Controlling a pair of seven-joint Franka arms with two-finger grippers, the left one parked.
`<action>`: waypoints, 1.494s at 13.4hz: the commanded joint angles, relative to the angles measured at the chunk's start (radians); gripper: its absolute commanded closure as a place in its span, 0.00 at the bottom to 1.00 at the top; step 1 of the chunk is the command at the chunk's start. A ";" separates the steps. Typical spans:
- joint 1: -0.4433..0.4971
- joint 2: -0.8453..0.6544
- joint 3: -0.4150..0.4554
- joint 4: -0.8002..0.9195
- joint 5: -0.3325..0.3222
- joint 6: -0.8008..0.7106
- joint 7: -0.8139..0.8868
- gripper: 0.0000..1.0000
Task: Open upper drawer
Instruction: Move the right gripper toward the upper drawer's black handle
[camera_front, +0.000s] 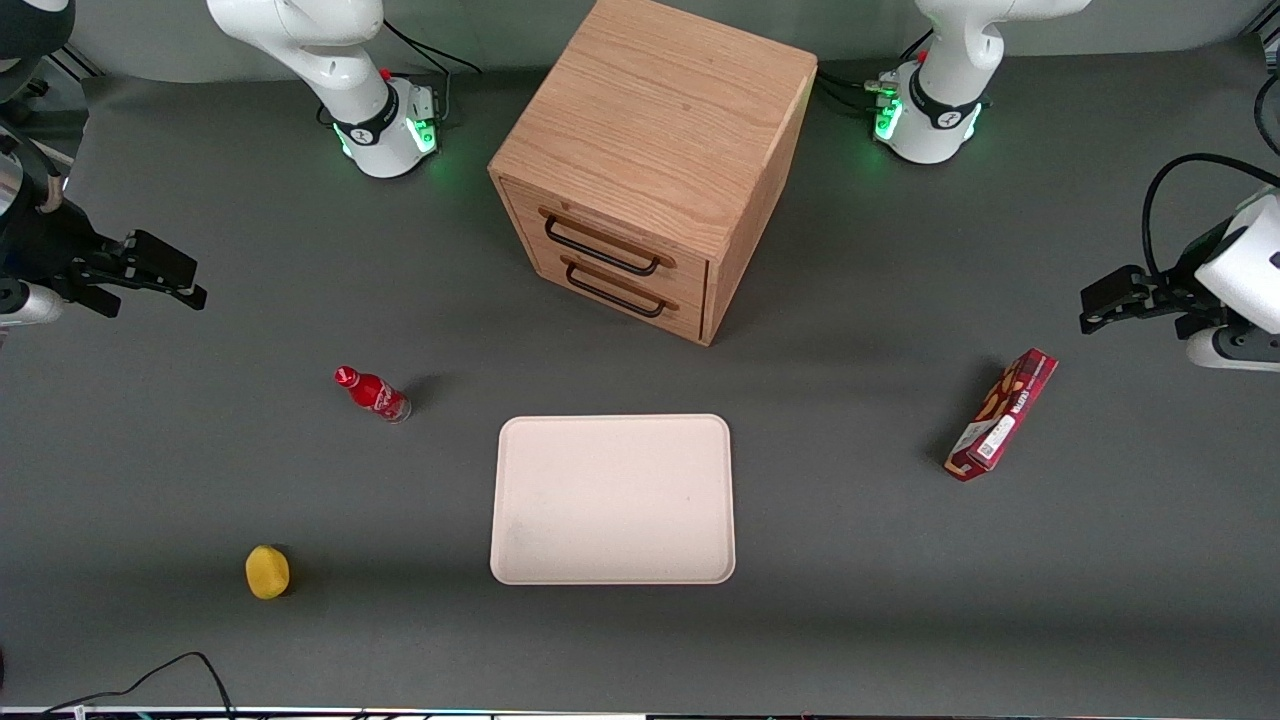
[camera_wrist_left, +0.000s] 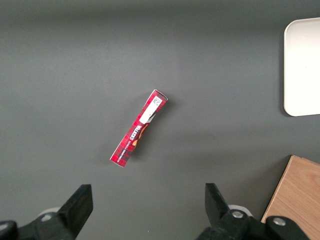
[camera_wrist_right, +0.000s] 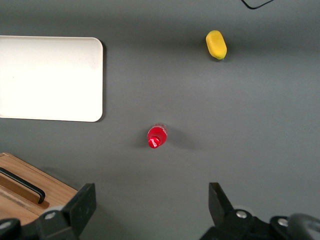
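Upper drawer (camera_front: 610, 243) sits flush in the face of the cube-shaped wooden cabinet (camera_front: 655, 120), directly above the lower drawer (camera_front: 622, 288); each carries a thin black wire handle. Front view: end effector (camera_front: 165, 272) hangs above the grey surface (camera_front: 850, 600) toward the working arm's end, well apart from the cabinet, fingers spread, nothing between them. Red bottle (camera_front: 373, 394) stands nearer the camera than the end effector; yellow object (camera_front: 268, 572) nearer still. Pale tray (camera_front: 613, 499) lies in front of the drawers. Red box (camera_front: 1002, 414) lies toward the parked arm's end.

Right wrist view: end effector (camera_wrist_right: 152, 205) fingers apart over bare surface; bottle (camera_wrist_right: 156, 136), yellow object (camera_wrist_right: 216, 44), tray (camera_wrist_right: 50, 78), and a cabinet corner (camera_wrist_right: 30, 200) with one black handle showing.

Left wrist view: red box (camera_wrist_left: 139, 128), tray edge (camera_wrist_left: 302, 67).
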 joint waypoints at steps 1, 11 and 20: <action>0.006 0.004 0.000 -0.002 0.016 -0.004 -0.037 0.00; 0.006 0.085 0.234 -0.009 0.020 -0.104 -0.174 0.00; 0.056 0.202 0.440 0.005 0.014 -0.075 -0.300 0.00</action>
